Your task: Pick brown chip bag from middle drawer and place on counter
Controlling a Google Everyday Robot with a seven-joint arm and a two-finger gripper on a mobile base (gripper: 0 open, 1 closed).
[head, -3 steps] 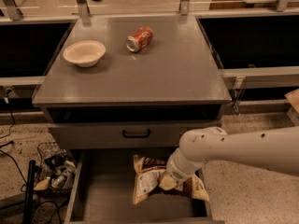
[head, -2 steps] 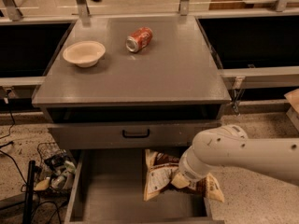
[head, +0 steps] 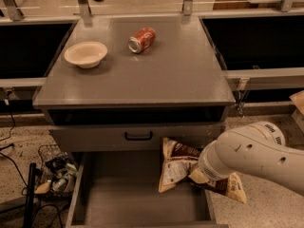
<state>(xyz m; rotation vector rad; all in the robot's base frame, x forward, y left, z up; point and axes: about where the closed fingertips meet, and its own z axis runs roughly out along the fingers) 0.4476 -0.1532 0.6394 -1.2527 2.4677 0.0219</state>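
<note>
Overhead view of the cabinet as I see it from the operator station. Gripper (head: 203, 174) sits low at the near right, at the end of the white arm (head: 256, 153), whose rounded wrist covers most of it; it is clamped on the brown chip bag and holds it up.

The bag is at the far right corner of the middle drawer (head: 128, 198), tilted. Its top edge overlaps the lower edge of the drawer front (head: 95, 137) just right of the black handle (head: 138, 136). Its near right corner (head: 236, 192) reaches past the drawer's right wall and shows against the speckled floor (head: 19, 141). Bare drawer floor runs from the bag to the left wall (head: 76, 196) and to the near edge.

The counter (head: 180, 80) overhangs a dark slot above the drawer front. A bowl (head: 85, 54) stands near its left edge and a soda can (head: 142, 40) lies on its side far of centre, well apart from the bowl. The near strip and the right half of the top show plain grey surface up to the right edge. A wire basket with cables (head: 54, 172) sits on the floor just left of the drawer.
</note>
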